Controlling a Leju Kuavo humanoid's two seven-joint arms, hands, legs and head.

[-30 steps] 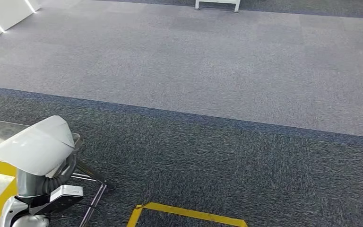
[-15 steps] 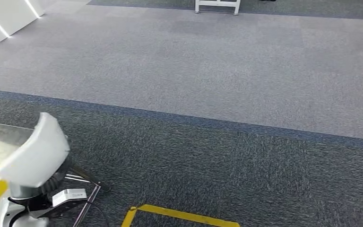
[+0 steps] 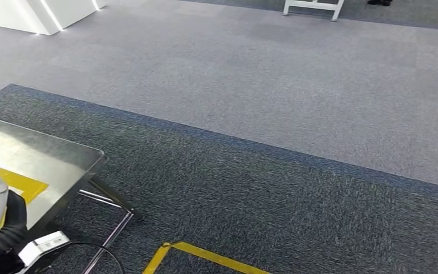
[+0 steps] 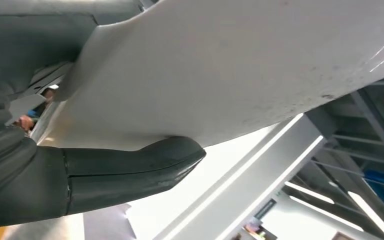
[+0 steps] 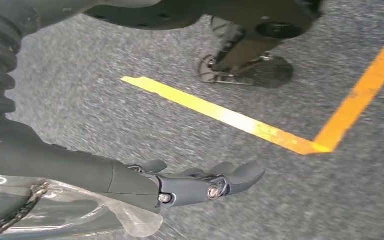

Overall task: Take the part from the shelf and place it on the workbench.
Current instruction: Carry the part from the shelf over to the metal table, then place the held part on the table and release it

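Pick done: white part point(image 4: 240, 65) is off the shelf, gripped in left robot hand point(image 4: 95, 170). Right robot hand point(image 5: 200, 182) hangs loose, holding nothing. Surface point(image 3: 40, 154) corner in reach at lower left; placement remains.

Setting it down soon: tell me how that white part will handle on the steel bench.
The white part keeps a smooth curve in the left hand, so it is probably stiff. Its glossy skin may slide on the shiny workbench. The curved shell could rock.

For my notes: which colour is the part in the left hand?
White part, best in the left wrist view.
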